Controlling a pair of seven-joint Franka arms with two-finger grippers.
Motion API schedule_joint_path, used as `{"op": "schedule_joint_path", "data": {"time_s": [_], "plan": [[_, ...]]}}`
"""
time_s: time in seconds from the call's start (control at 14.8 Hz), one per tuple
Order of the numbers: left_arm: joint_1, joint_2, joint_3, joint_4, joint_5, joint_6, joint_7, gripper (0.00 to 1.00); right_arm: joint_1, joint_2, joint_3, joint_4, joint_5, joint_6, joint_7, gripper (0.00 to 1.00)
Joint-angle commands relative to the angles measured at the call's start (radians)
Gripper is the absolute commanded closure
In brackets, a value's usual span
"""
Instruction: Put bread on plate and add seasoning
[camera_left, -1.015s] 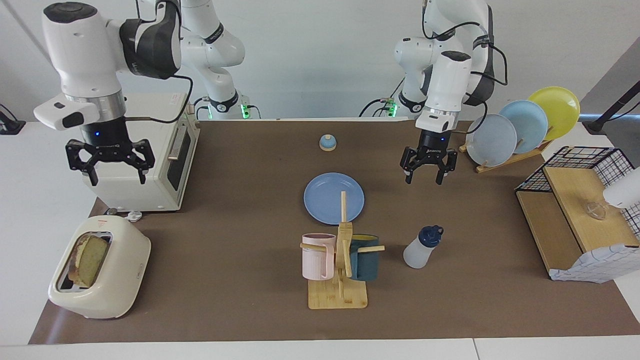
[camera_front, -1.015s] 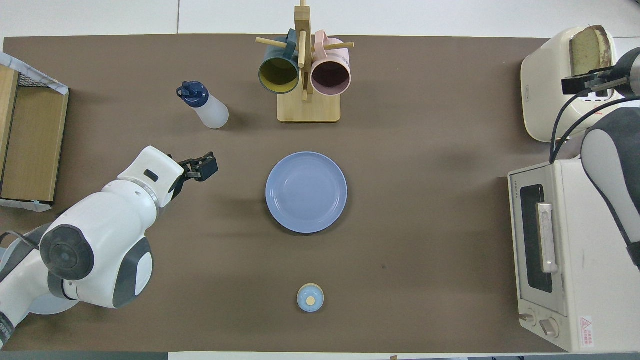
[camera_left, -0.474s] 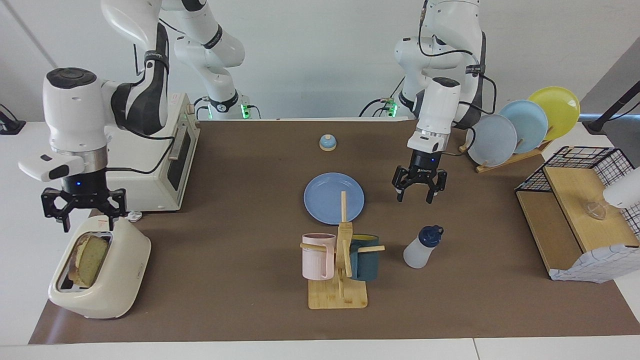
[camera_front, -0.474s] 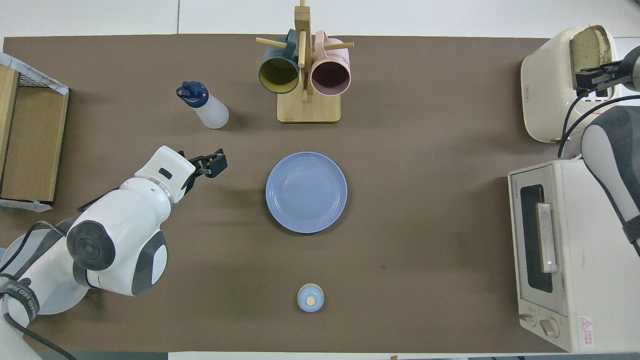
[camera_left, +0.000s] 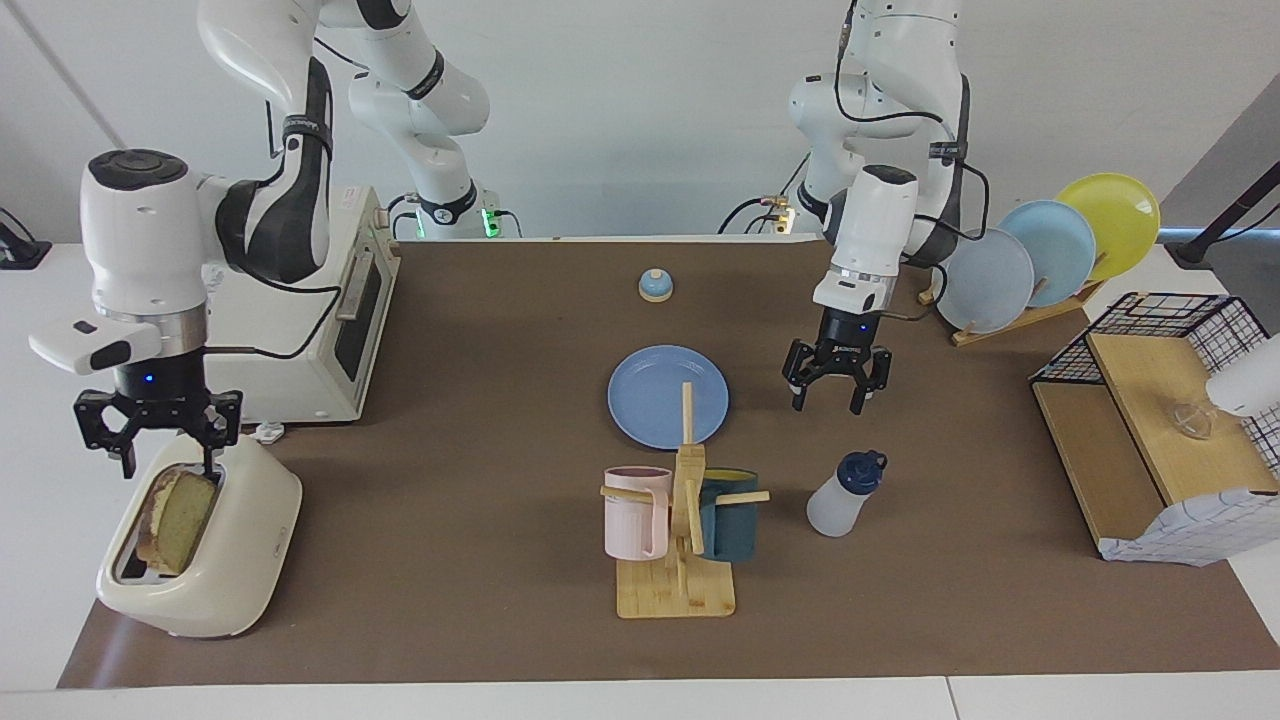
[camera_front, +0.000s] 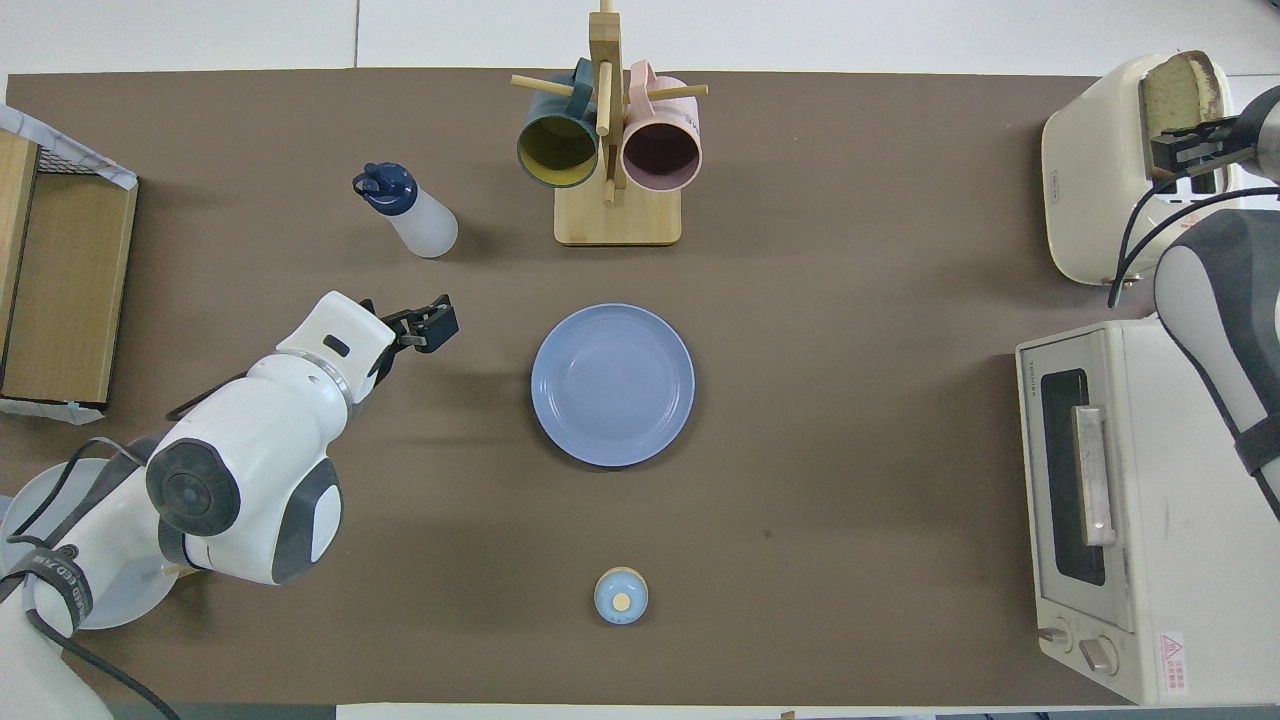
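So far nothing of the task is finished. The square slice of bread with tan crust and pale greenish-yellow crumb (camera_left: 178, 518) stands in the slot of the cream-white toaster (camera_left: 240, 560), at the right arm's end of the desk (camera_left: 480, 400) and farther from the robots than the white toaster oven (camera_left: 335, 330). The right claw (camera_left: 157, 440) hangs just over the top of the slice with its fingers apart, one finger near the crust; I judge that it does not grip the bread yet.

The round flat medium-blue plate (camera_left: 650, 385) lies bare in the middle of the desk, well apart from the toaster. The small translucent white bottle of seasoning with the dark navy cap (camera_left: 845, 495) stands upright, farther from the robots than the plate and toward the left arm's end, beside the wooden mug stand with a pink and a dark teal mug (camera_left: 678, 535). The left claw (camera_left: 836, 385), also with fingers apart, is over the bare desk between the plate and the bottle and touches nothing.

What is left, as I judge: to lift the slice out, to lay it on the plate, then to take the bottle and season the bread.
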Motion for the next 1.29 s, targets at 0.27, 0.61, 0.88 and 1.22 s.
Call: {"op": "schedule_joint_path", "data": {"time_s": [0.27,0.61,0.88,1.22], "plan": [[-0.014,0.092,0.019,0.061,0.024,0.049,-0.009,0.00,-0.003,0.038,0.008,0.025,-0.002,0.041,0.073,0.37],[-0.014,0.124,0.031,0.096,0.077,0.047,-0.005,0.00,-0.012,0.038,0.008,0.025,-0.005,0.038,0.071,0.49],[-0.016,0.150,0.052,0.136,0.094,0.046,-0.005,0.00,-0.012,0.036,0.006,0.022,-0.019,0.027,0.054,0.84],[-0.048,0.201,0.091,0.200,0.094,0.046,-0.005,0.00,-0.008,0.035,0.003,0.047,-0.027,0.017,-0.063,1.00]]}}
